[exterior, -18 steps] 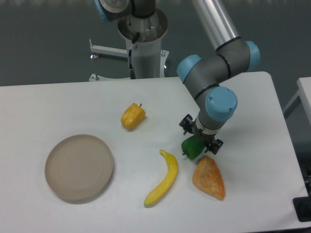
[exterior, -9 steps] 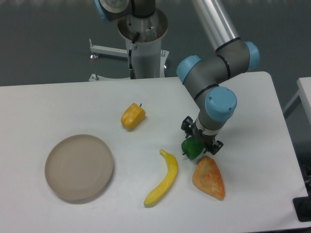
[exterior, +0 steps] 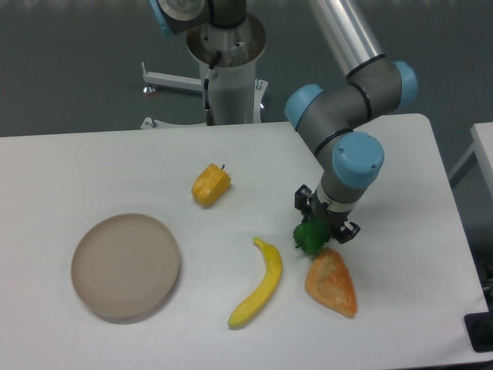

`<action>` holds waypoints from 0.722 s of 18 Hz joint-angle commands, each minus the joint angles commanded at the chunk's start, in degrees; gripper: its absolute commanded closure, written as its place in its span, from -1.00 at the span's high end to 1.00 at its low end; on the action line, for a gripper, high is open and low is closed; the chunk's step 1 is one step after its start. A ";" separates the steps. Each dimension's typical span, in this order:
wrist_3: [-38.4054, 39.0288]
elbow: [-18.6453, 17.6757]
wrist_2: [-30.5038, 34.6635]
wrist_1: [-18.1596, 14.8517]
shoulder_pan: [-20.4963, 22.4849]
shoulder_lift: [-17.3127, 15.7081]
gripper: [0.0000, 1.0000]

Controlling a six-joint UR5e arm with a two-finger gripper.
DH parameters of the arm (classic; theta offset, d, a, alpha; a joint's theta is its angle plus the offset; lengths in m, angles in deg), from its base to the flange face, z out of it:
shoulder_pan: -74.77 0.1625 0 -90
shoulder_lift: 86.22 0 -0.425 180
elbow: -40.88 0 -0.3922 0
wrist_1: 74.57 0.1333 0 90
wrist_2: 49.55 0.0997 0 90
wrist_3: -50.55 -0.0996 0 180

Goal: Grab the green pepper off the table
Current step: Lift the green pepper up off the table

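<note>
Green pepper (exterior: 310, 237) now pinched tight between the gripper (exterior: 325, 223) fingers, both shifted slightly right since earlier.

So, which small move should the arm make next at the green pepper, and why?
Probably a short lift straight up. The end effector sits directly over the green pepper, with its fingers at the pepper's sides, apparently closed on it. The orange wedge lies just below it in the image and the banana is close by, so sideways travel risks a bump.
</note>
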 joint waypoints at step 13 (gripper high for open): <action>-9.57 10.29 -1.06 0.35 3.70 1.41 -0.45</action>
